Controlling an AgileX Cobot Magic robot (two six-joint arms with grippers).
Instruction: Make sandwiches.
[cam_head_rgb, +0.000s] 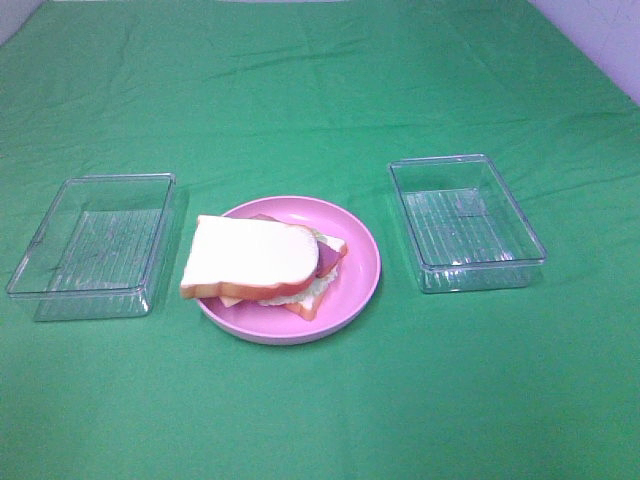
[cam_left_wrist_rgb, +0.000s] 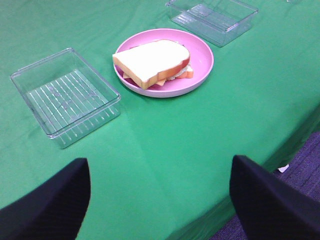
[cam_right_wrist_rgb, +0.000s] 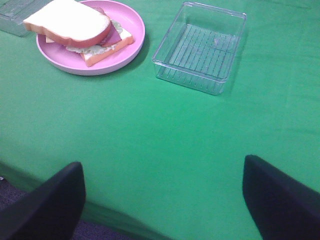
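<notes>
A green cloth (cam_head_rgb: 320, 90) covered the counter. Nearest the left edge stood a clear rectangular tray (cam_head_rgb: 95, 245), empty, its ribbed floor showing through; the left wrist view showed the same tray (cam_left_wrist_rgb: 65, 97) just in front of that arm.

Near the middle of the counter, toward the front edge, sat a round pink plate (cam_head_rgb: 355, 285). On it lay the sandwich (cam_head_rgb: 262, 265): a bottom slice of white bread with an orange-brown crust, pale green lettuce and a pink-red strip showing at the side, and a top slice resting tilted over the stack. The top slice overhung the plate's rim on the side toward the left tray. A thin yellow edge peeked out under the top slice in the left wrist view.

Toward the right edge stood a second clear tray (cam_head_rgb: 467, 222), also empty, set at a slight angle to the counter's front edge and clear of the plate.

The left pincer (cam_left_wrist_rgb: 160, 200) hung over the front edge of the counter with its two dark fingers (cam_left_wrist_rgb: 55, 205) spread wide and nothing between them. The right pincer (cam_right_wrist_rgb: 162, 200) was likewise over the front edge, its fingers (cam_right_wrist_rgb: 280, 200) spread wide apart and empty. Neither touched the sandwich, plate or trays.
</notes>
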